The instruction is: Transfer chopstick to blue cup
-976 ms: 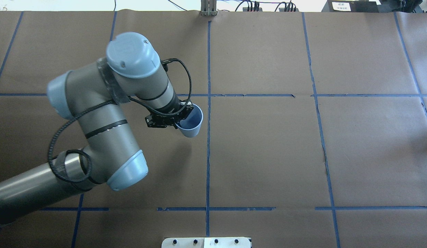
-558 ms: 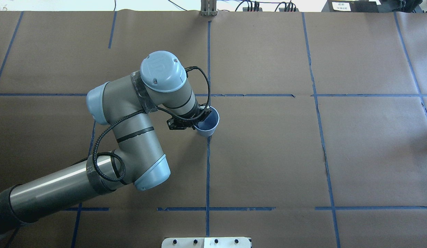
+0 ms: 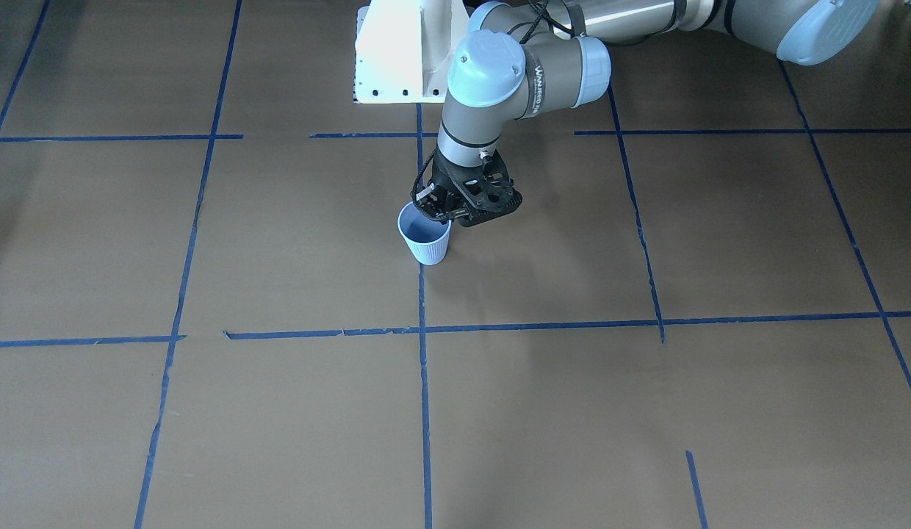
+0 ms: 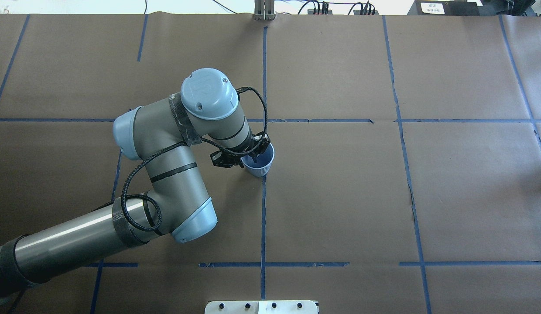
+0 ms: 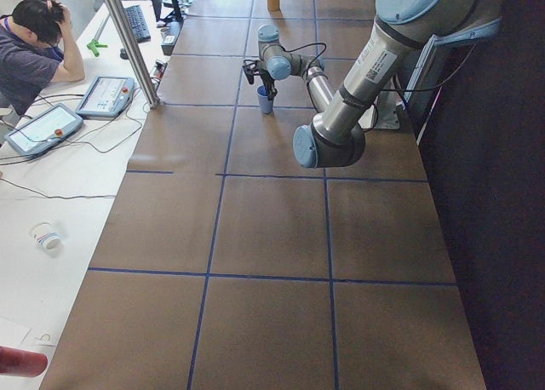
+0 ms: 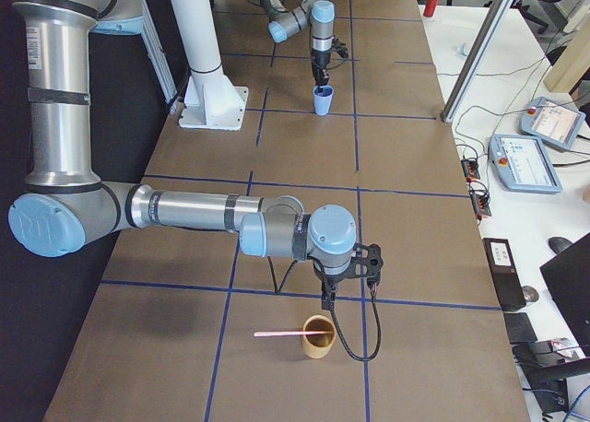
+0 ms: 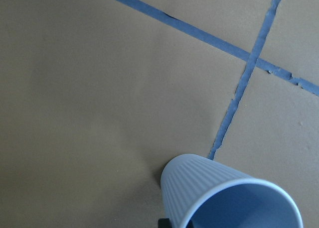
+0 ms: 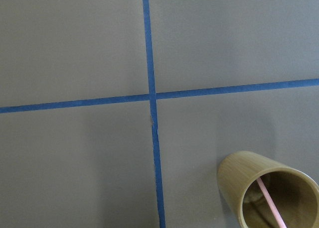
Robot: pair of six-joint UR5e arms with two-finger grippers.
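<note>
- Table (image 4: 340,196): brown paper, blue tape grid (image 4: 263,218). Both sets of jaws are over it and well apart from each other, near opposite ends.
- Left arm (image 4: 166,174): reaches in to the table's middle, wrist pointing down.
- Right arm (image 6: 184,210): near arm in the right side view, stretched low along the table, wrist pointing down.
- Left gripper (image 3: 439,212): jaws opening at the rim of the blue cup (image 3: 426,246), on the side nearest the arm. One finger is just visible at the cup's rim in the left wrist view.
- Right gripper (image 6: 330,293): jaws wide open. Nothing visibly between them.
- Blue cup: upright and empty, mouth up, standing on the table as the left jaws let go of its rim. The base looks down on the table, on a tape line.
- Tan cup (image 6: 318,337): upright on the table, just below the right jaws and offset slightly, not touching them.
- Chopstick (image 6: 281,333): pink, lower end inside the tan cup, leaning out over its rim toward the robot side. It's just under the right jaws, not gripped, and far from the left jaws and blue cup.
</note>
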